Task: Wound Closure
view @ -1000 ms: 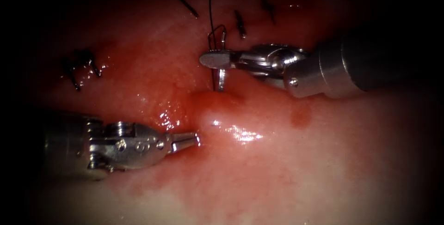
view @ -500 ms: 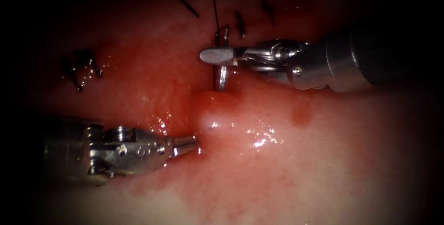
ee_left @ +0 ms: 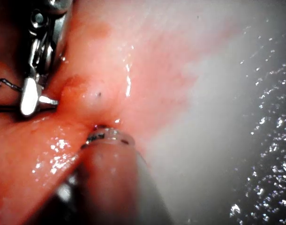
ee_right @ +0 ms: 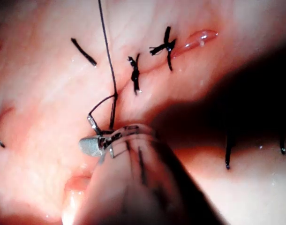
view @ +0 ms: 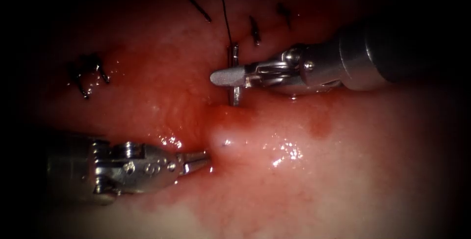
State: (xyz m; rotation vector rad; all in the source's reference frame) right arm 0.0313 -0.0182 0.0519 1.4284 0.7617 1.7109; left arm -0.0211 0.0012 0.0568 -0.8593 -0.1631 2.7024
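Lower left of the endoscope frame, the left arm's silver tool [view: 202, 158] has its jaws closed on a fold of the wet pink tissue [view: 304, 180]. Upper centre, the right arm's silver tool [view: 226, 76] clamps the curved steel needle [view: 235, 74] mid-curve, tip entering tissue; thin black thread [view: 224, 8] trails upward.

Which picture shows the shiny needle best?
The endoscope view: the needle stands upright in the right tool, its lower end at the tissue. The right wrist view shows its thread end; the left wrist view, its tip.
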